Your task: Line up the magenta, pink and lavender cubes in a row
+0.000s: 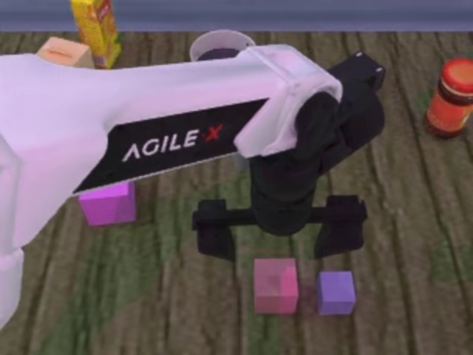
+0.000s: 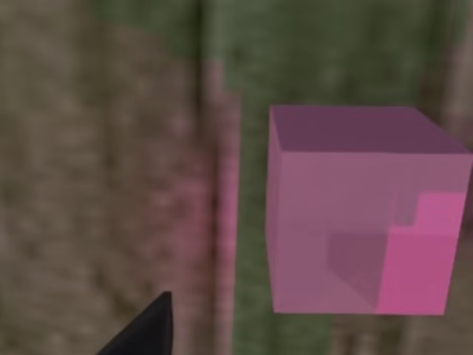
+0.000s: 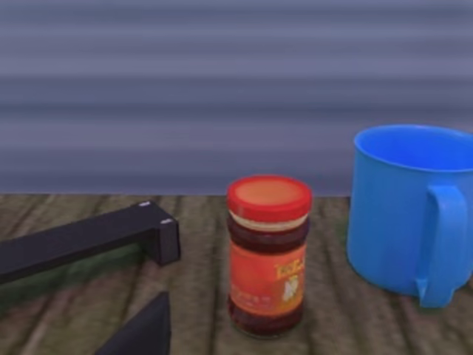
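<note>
The dusty pink cube sits near the front of the table, and the small lavender cube stands close at its right, a narrow gap apart. Far to the left, the large magenta cube rests partly under my left arm. My left gripper hovers open just behind the pink cube and holds nothing. In the left wrist view the pink cube fills the right side, beside one dark fingertip. My right arm is outside the top view; one of its fingertips shows, with nothing held.
Along the back edge stand a yellow carton, a peach box and a white cup. A red-lidded jar stands at the right. The right wrist view shows the jar and a blue mug.
</note>
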Tool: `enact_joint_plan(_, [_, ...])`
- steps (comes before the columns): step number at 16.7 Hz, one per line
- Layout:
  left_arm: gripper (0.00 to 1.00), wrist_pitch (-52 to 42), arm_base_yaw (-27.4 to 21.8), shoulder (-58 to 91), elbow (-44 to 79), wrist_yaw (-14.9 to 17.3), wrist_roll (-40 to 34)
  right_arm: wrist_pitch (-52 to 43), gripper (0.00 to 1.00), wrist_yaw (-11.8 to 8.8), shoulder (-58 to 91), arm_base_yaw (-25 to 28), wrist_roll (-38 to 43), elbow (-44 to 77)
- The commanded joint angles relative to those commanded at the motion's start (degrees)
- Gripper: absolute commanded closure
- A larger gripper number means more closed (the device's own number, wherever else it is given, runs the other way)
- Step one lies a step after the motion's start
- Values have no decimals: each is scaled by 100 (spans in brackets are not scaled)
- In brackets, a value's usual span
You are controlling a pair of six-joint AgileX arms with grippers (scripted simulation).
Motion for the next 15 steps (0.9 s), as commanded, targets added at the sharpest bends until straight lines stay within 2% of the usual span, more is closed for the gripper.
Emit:
enact_joint_plan(3, [0,19,55,19,-9,3,78,0,0,0,0,0,0,0])
enact_joint_plan(5, [0,27,378,12,2,13,360,0,0,0,0,0,0,0])
enact_joint_plan(8, [0,24,1222,15,0,43,1040,0,0,0,0,0,0,0])
enact_joint_plan(13, [0,-17,3042,55,-48,94,2451,0,0,0,0,0,0,0])
enact_joint_plan(15, [0,-17,3543,53,-54,102,2906,0,0,0,0,0,0,0])
